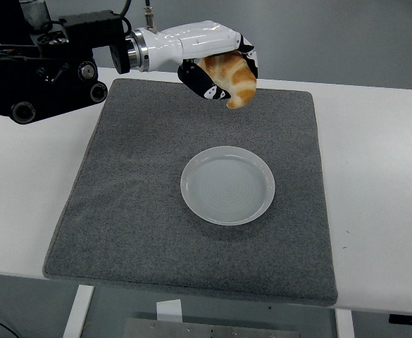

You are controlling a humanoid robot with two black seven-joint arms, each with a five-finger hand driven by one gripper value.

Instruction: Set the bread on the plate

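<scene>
The plate (227, 185) sits near the middle of the grey mat (121, 211) and is empty. Beyond it, the left hand (216, 67) is clamped on the bread (232, 77), held in the air above the mat's far edge, well apart from the plate. Risk: releasing here would drop the bread onto the mat. Risk: a release from height may let the curved bread roll off the shallow rim.
</scene>
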